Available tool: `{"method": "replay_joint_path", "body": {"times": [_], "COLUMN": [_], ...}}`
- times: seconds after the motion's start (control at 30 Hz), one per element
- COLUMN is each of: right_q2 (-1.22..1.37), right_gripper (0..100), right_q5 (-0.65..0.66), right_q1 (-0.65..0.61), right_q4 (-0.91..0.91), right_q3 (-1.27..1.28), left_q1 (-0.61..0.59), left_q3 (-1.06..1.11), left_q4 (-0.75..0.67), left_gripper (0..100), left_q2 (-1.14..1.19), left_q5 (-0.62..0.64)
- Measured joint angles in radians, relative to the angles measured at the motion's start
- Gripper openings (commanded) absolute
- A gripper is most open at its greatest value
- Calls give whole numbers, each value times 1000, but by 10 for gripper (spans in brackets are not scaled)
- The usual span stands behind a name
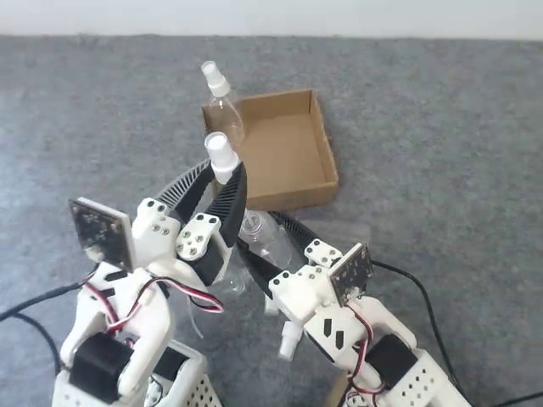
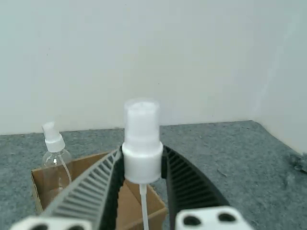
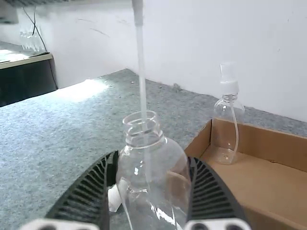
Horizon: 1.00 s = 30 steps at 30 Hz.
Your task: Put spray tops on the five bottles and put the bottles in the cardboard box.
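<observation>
Pinching a white spray top point(image 2: 142, 139) by its collar, the left tool point(image 1: 222, 170) holds it upright, its ribbed black fingers pressed against either side. A thin dip tube point(image 3: 140, 72) hangs straight down from the top. Directly beneath the left tool, the right tool point(image 3: 151, 163) grips a clear bottle point(image 3: 151, 187) around its body, neck up and uncapped. The tube passes through the bottle's open neck and runs down inside, while the spray top itself sits above the rim, not touching it. Just beyond both tools lies the open cardboard box point(image 1: 288, 153) on the grey felt desk point(image 1: 441, 127). One capped bottle point(image 1: 225, 114) stands upright in the box corner farthest from the right tool, on the left tool's side, with its spray top already fitted.
</observation>
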Motion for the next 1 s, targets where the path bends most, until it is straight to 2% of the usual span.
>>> {"method": "replay_joint_path", "body": {"times": [0.23,0.43,0.67,1.0], "right_q2": [0,0,0,0], "right_gripper": [34,34,34,34], "right_q5": [0,0,0,0], "right_q1": [29,25,29,29], "right_q4": [0,0,0,-2], "right_q3": [0,0,2,2], "left_q1": [0,75,110,114], "left_q3": [0,0,0,-12], "left_q4": [40,58,80,114], "left_gripper": [17,141,191,192], "left_q2": [0,0,0,5], "left_q5": [6,-44,-51,-54]}}
